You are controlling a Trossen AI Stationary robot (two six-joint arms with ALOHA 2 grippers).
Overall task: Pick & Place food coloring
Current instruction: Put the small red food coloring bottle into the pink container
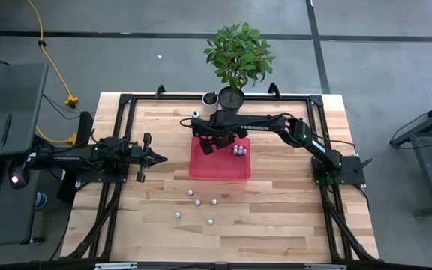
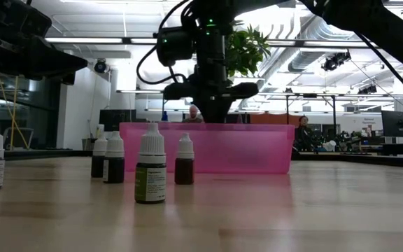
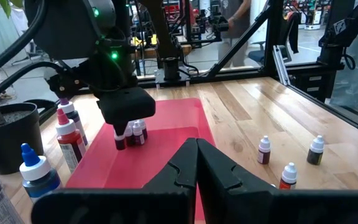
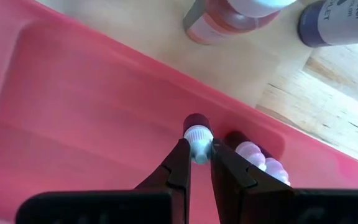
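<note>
Right claw — nearly closed — pinches a food coloring bottle by its cap, over the red tray.

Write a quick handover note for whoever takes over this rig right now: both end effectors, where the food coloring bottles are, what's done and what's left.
Right end effector: over the red tray, shut on a small food coloring bottle by its white cap, bottle low inside the tray.
Left end effector: parked over the table left of the tray, shut, holding nothing.
Done: a cluster of bottles already stands in the tray.
Left: release the held bottle, then move the five bottles on the table in front of the tray.
Larger bottles stand by the plant pot, outside the tray.
</note>
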